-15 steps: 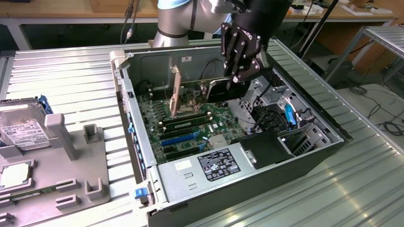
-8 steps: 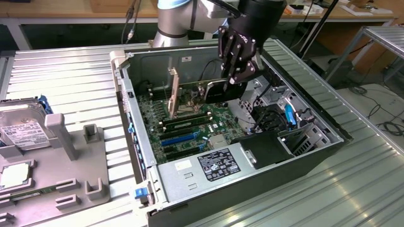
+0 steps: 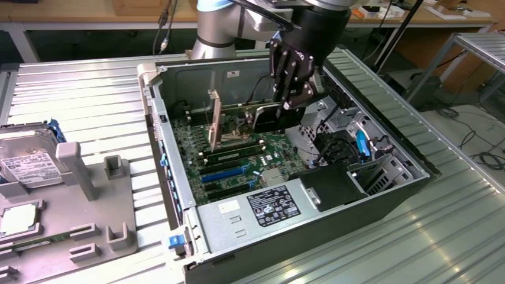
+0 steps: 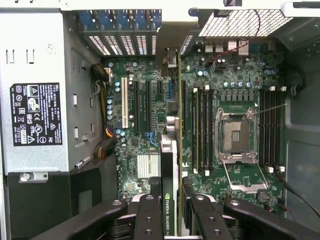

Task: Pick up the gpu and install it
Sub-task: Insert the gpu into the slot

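Clamps gpu (image 4: pixel 169 165) edge-down in gripper (image 4: pixel 170 212), fingers (image 4: pixel 149 215) half closed on it, above motherboard (image 4: pixel 227 75), likely to line up with expansion slots (image 4: pixel 136 107).

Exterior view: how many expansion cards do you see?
1: the gpu in the gripper over the motherboard; its metal bracket upright toward the exterior view's left. Others may be hidden.

the arm (image 3: pixel 214 29) is showing a silver-grey tube with a pale blue joint cap; the gripper (image 3: pixel 294 104) is wearing glossy black jointed fingers (image 4: pixel 148 215) studded with small round screws.
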Available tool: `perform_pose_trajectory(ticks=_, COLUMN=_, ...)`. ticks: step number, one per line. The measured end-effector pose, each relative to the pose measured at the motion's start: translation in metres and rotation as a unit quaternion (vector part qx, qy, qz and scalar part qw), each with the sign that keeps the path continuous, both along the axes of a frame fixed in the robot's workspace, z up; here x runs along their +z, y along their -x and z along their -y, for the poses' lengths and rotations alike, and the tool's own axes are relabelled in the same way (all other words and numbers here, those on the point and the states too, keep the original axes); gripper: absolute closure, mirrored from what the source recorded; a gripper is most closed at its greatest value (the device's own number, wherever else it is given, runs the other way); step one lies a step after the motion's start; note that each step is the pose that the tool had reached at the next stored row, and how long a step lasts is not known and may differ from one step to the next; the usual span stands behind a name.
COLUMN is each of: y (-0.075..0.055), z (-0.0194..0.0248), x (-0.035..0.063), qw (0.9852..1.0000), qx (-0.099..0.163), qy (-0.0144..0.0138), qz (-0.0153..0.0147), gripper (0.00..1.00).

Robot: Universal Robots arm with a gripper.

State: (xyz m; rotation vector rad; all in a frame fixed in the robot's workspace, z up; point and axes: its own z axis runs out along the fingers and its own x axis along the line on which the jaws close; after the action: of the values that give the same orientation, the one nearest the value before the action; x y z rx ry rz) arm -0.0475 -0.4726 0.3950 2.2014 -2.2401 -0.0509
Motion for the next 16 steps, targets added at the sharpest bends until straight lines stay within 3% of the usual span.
perform_pose_trajectory(ticks=7, y=0.000, z=-0.0029, x=-0.0031, qw=1.0000, qx=-0.001, qy=0.0015, qz=0.0000, gripper=0.73)
perform_pose_trajectory(ticks=16, y=0.004, z=-0.0091, x=-0.0137, qw=1.0000, qx=-0.007, qy=0.0071, qz=0.0000, gripper=0.73)
